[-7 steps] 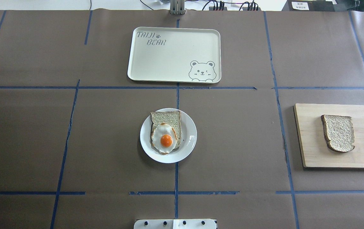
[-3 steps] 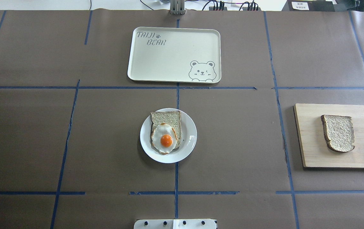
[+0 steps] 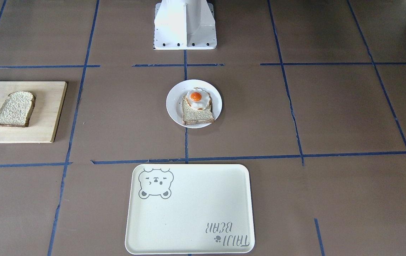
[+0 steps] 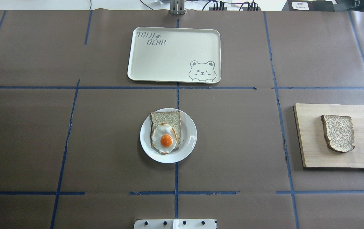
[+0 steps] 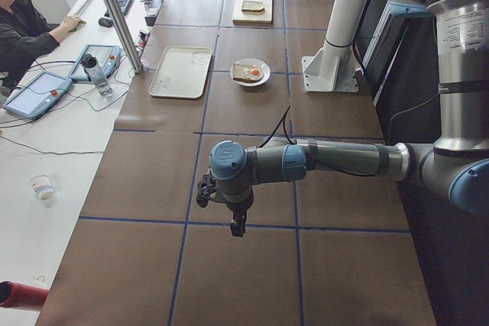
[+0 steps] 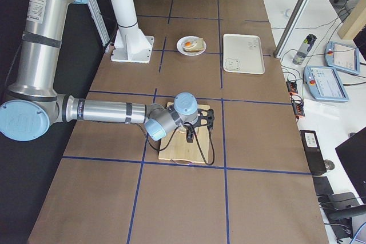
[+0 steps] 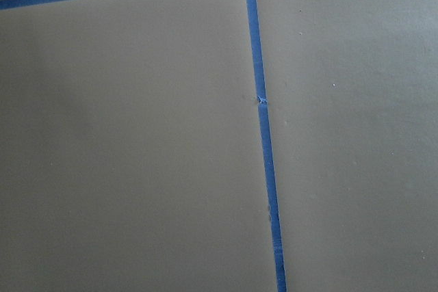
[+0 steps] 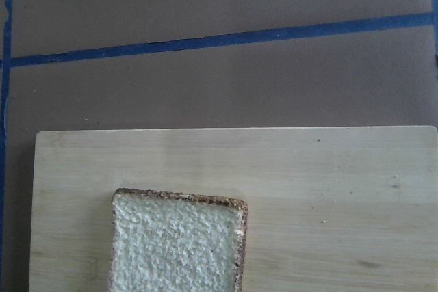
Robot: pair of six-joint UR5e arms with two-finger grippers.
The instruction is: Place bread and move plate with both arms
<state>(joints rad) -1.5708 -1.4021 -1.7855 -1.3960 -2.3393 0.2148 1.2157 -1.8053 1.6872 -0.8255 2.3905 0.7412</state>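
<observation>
You see the bread lying flat on a wooden board at the robot's right end of the table. It is a pale, speckled slice with a brown crust and nothing on it. Your plate, small, round and white, sits at the table's middle and carries another slice topped with a fried egg. The right arm reaches out low over the board. The left arm stretches over the brown table cover, well apart from the plate.

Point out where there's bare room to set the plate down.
The tray is wholly bare. Bare table lies between tray and plate, and across the robot's left half. Crowded: the board, with bread on it and the right gripper above.
</observation>
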